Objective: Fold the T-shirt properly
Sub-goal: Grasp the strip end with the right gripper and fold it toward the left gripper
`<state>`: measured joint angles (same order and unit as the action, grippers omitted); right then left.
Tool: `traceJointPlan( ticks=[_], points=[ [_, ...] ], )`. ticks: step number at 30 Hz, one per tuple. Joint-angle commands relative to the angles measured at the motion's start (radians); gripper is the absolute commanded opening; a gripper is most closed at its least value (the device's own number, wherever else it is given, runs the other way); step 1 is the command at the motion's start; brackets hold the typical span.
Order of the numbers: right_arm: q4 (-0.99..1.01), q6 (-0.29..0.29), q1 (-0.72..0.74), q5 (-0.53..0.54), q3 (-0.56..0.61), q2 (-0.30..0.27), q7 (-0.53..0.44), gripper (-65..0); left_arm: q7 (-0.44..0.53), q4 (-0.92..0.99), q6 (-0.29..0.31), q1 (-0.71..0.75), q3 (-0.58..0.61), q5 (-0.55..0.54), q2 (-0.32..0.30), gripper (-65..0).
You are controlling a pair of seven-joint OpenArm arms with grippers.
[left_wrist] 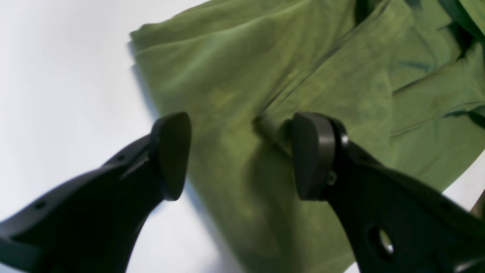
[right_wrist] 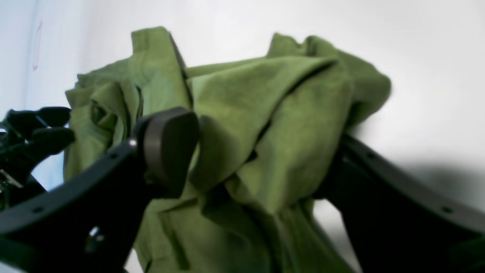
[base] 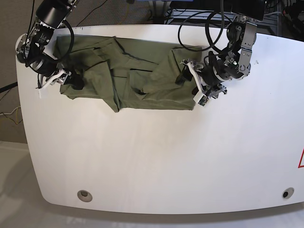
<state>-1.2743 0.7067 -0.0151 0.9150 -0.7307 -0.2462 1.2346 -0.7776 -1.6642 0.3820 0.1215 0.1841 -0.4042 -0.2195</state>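
Olive-green cloth lies spread across the far part of the white worktop (base: 156, 156): the T-shirt (base: 128, 71), partly gathered, with creased layers overlapping near its middle and a pointed corner hanging toward the near side. No print, label or brand shows anywhere on the fabric, and no readable writing appears on the arms. The only mark in sight is a small red shape at the worktop's right edge in the base view (cut off by the frame, so it cannot be read).

The left claw (left_wrist: 242, 155) stands partly open at the shirt's edge on the base view's right. Its two dark pads are well apart, one over bare worktop and the other over the cloth beside a fold line, and nothing is pinched between them.

The right claw (right_wrist: 257, 151) is at the shirt's other end, on the base view's left. Its jaws are spread wide, and a bunched heap of the shirt sits between them, rising above the pads. One pad presses against the fabric; the other finger is largely hidden behind the bundle. Whether this claw actually grips the cloth or merely surrounds it cannot be told.

Cables loop behind both arms at the far rim.
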Motion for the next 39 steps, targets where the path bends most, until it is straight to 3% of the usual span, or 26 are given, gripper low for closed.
traceJointPlan(
  ticks=[1, 12, 28, 39],
  points=[
    [-0.014, -0.009, -0.001, -0.003, -0.002, -0.005, 0.025, -26.1, 0.013, -0.019, 0.004, -0.011, -0.002, -0.017, 0.0, -26.0],
    [-0.032, -0.009, 0.0, 0.023, -0.017, 0.033, 0.031, -61.9, 0.018, -0.021, -0.002, -0.018, -0.002, -0.015, -0.002, -25.2],
    [-0.227, -0.009, 0.008, 0.08, -0.014, 0.095, 0.079, -58.4, 0.006, -0.019, 0.002, -0.01, 0.003, -0.018, -0.003, -25.0],
    [-0.363, -0.009, 0.009, 0.086, 0.008, 0.184, 0.12, -59.8, 0.005, -0.023, 0.003, -0.009, 0.002, -0.008, -0.005, -25.3]
  ],
)
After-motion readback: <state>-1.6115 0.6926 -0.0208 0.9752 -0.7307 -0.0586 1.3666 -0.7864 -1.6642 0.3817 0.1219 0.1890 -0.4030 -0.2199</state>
